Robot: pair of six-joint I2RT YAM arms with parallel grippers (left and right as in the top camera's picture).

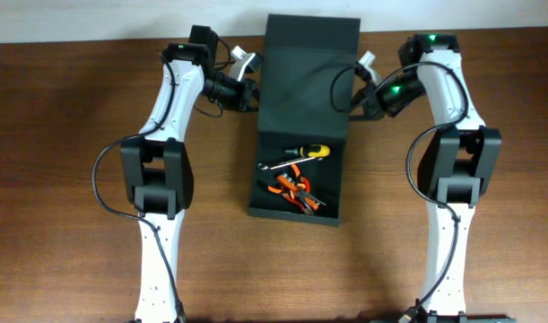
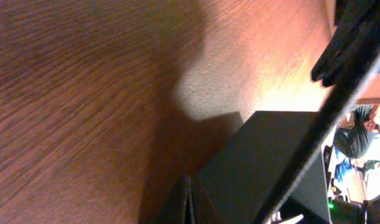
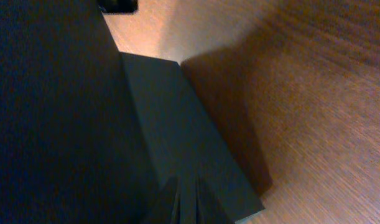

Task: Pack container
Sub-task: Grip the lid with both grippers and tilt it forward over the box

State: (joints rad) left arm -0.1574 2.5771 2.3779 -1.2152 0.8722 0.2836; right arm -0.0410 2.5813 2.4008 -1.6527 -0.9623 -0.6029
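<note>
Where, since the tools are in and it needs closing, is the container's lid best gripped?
Take the lid by its side edges, coming from left and right: it is a wide flat panel, open behind the tools, both edges exposed.

overhead: even, bright, sharp | wrist views: dim, blurred close-up | container [image 3: 177, 137] casts hard shadow on table [image 3: 314, 93]

The worktop [image 1: 76, 108] is brown wood-grain laminate. Three hand tools lie close together: a yellow-handled screwdriver [image 1: 311, 151] lies crosswise, a silver wrench [image 1: 278, 166] just beside it, and orange-handled pliers [image 1: 296, 190] nearer the camera's bottom edge.
</note>
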